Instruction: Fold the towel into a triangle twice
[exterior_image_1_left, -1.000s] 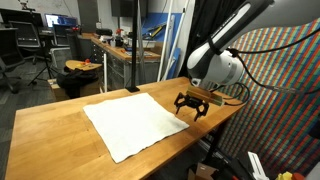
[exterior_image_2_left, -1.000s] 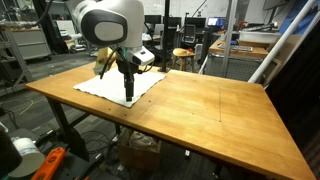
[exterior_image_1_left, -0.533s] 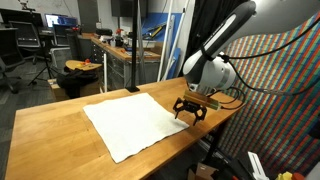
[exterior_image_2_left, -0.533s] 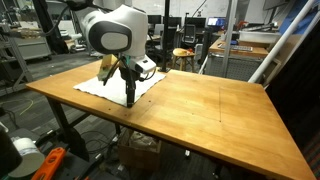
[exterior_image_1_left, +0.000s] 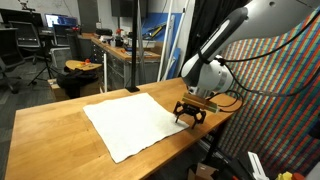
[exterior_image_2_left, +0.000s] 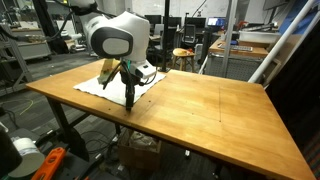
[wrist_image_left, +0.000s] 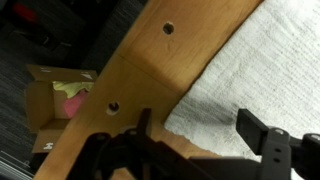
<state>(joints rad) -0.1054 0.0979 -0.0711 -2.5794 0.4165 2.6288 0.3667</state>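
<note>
A: Why is the gripper (exterior_image_1_left: 190, 113) sitting right of centre in the frame?

B: It hangs low over a corner of the towel (exterior_image_1_left: 130, 125), which lies spread flat and unfolded across the middle of the desk (exterior_image_1_left: 50, 135). A triangle fold begins at a corner, so I judge it is lining up to pinch this one and carry it to the opposite corner.

A: Does it have the cloth?

B: No. In the wrist view the fingers (wrist_image_left: 258, 128) stand wide apart, with the towel's corner showing between them at the lower middle. Nothing is clamped. (Whether the tips touch the cloth, I cannot tell.)

A: Why that corner?

B: It lies near the desk's edge, with bare wood on two sides. My guess is that this leaves room for one finger to slide under.

A: Any containers?

B: One: an open cardboard box (wrist_image_left: 45, 105) at the left of the wrist view, down beyond the desk's edge. Something pink and yellow (wrist_image_left: 70, 92) lies inside, too blurred to name. It seems to play no part in the folding.
</note>
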